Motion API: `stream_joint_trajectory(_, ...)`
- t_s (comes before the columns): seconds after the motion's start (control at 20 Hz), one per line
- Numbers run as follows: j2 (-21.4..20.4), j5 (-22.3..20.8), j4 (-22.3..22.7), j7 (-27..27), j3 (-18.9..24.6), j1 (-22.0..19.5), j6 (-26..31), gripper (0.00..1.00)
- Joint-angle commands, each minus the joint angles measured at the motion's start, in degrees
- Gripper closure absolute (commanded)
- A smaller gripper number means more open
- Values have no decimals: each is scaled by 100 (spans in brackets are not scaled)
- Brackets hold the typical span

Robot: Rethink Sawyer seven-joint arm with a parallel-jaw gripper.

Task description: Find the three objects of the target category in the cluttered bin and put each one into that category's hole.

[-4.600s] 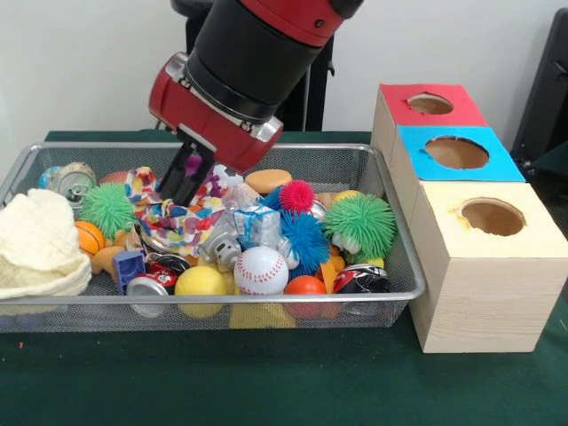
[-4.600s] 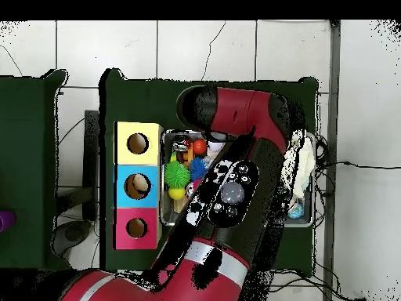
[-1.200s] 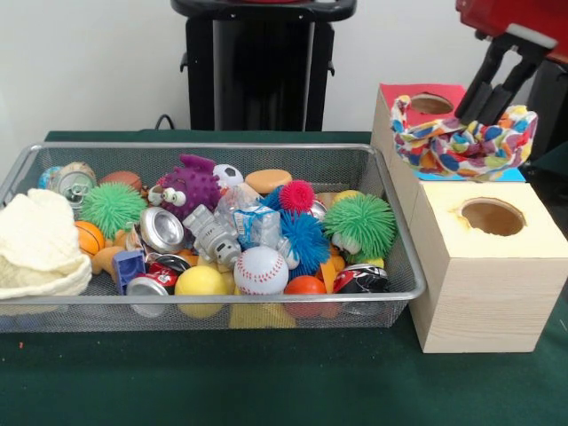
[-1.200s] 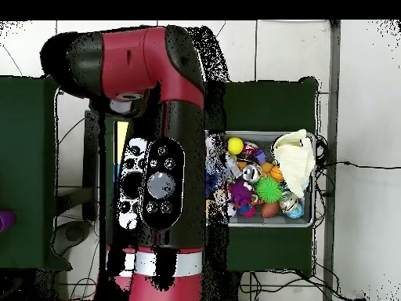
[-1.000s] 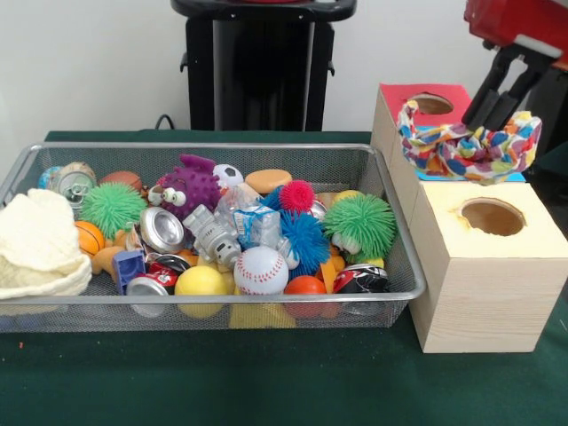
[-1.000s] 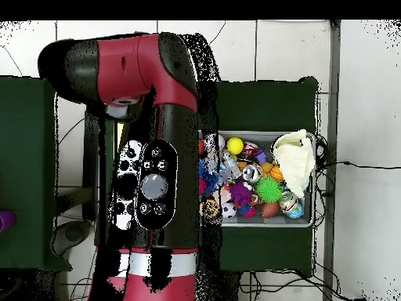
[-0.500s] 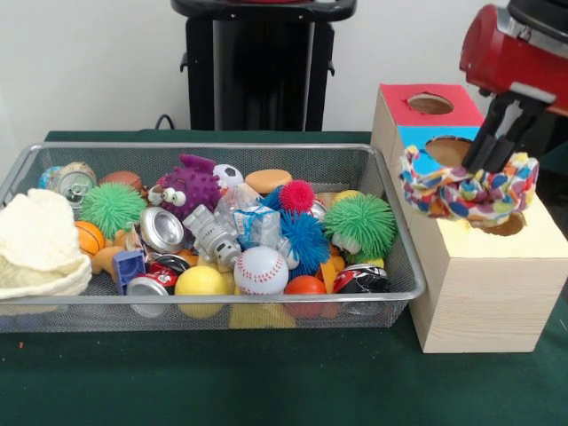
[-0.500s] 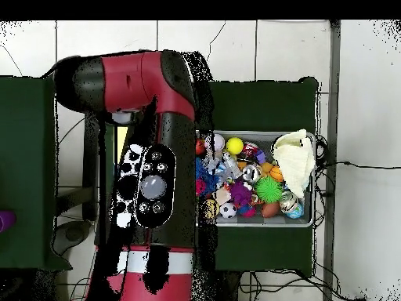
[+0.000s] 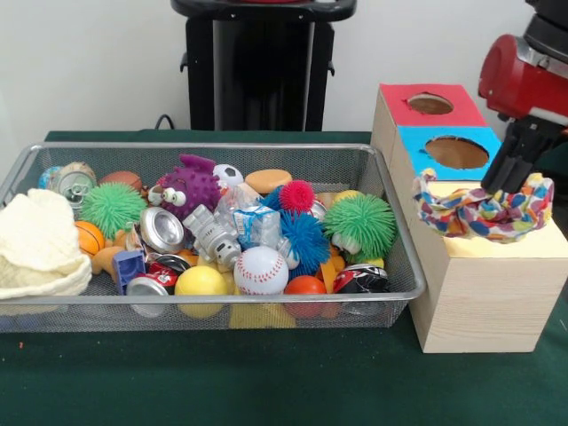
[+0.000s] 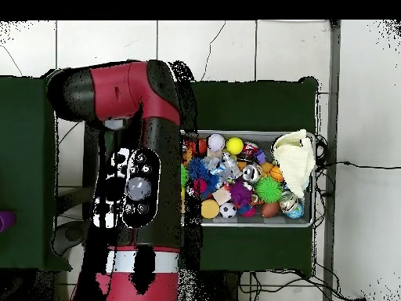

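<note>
Now your tool (image 9: 513, 177) grips 1 printed cloth piece (image 9: 484, 211), draped over the yellow-topped box (image 9: 484, 284) and hiding its hole. It isn't dropped yet; no other printed pieces show in the wire bin (image 9: 390, 232).

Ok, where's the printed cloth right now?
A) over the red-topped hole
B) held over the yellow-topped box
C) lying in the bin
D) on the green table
B: the end effector holds the cloth draped across the yellow top of the nearest box, covering its hole.
</note>
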Motion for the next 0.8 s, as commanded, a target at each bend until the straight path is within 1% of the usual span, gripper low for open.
stream_joint_trajectory(0.05,-26,-114,784,1158,15,86,-1,100)
stream_joint_trajectory(0.2,-136,-156,943,1106,-32,132,-87,100)
stream_joint_trajectory(0.5,-253,-136,1279,1193,-59,165,-309,100)
stream_joint_trajectory(0.7,-332,-117,1616,1212,-13,141,-631,100)
stream_joint_trajectory(0.8,-392,-100,1855,1278,10,138,-899,100)
